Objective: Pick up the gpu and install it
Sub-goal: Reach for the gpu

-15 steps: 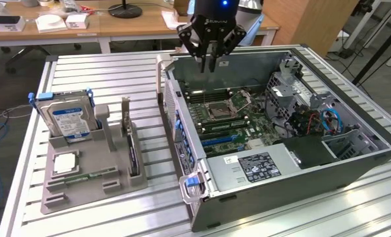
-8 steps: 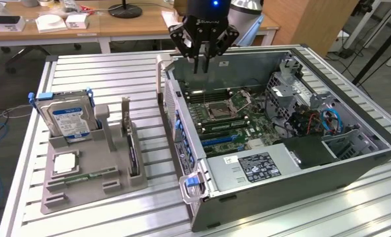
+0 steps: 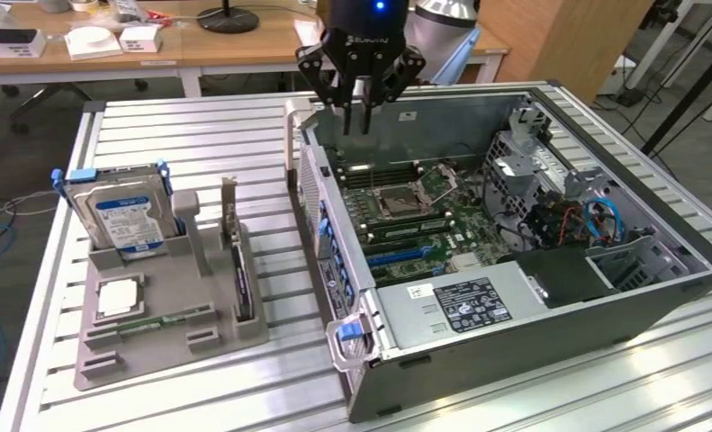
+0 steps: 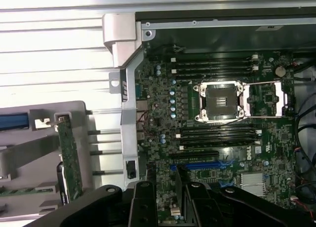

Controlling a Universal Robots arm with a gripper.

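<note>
With gripper (image 3: 358, 126) jaws part-open, empty, over case (image 3: 596, 315) at exterior view's upper centre, line up on gpu (image 3: 243, 281) standing lower left; grip top edge squarely.

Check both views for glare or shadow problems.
Exterior view: the table slats glare bright toward the exterior view's right, while the motherboard is evenly lit. Wrist view: the table slats wash out to near white, the hand is a dark silhouette, and the CPU socket is well lit.
</note>
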